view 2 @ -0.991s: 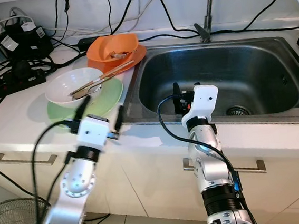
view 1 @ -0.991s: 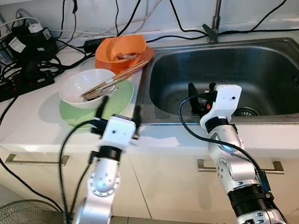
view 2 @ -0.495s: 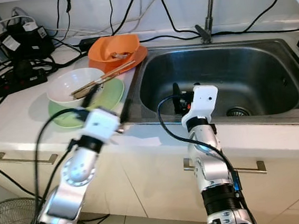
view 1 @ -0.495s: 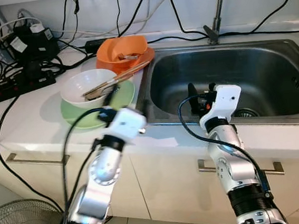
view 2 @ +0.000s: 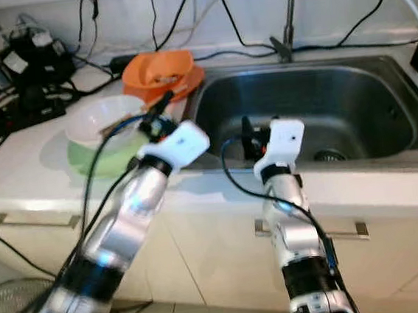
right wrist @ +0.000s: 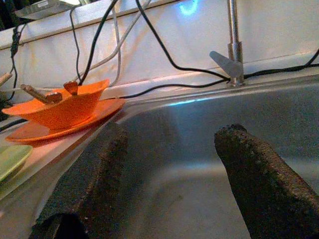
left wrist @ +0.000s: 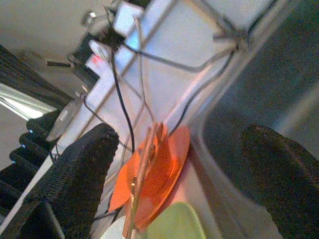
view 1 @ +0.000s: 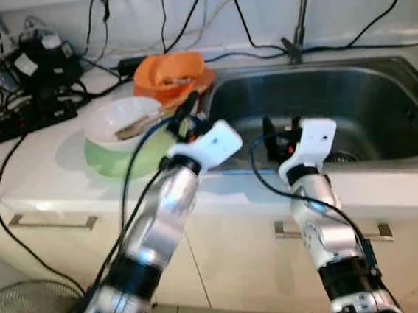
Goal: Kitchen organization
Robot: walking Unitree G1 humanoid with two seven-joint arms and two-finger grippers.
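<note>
Looks like the reach-in step: left gripper [view 1: 185,119], fingers wide, hovers near the white bowl [view 1: 120,121], needing to drop onto it, while right gripper [view 1: 281,136] waits wide over the sink [view 1: 381,95].

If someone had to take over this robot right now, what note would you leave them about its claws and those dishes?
Left claw: open, empty, raised over the counter near the dishes.
Right claw: open, empty, at the sink's front edge.
White bowl sits on the green plate, chopsticks lying across it. Orange bowl sits on the orange plate behind, beside the sink.
Done: nothing picked up.
Left: all the dishes.
</note>
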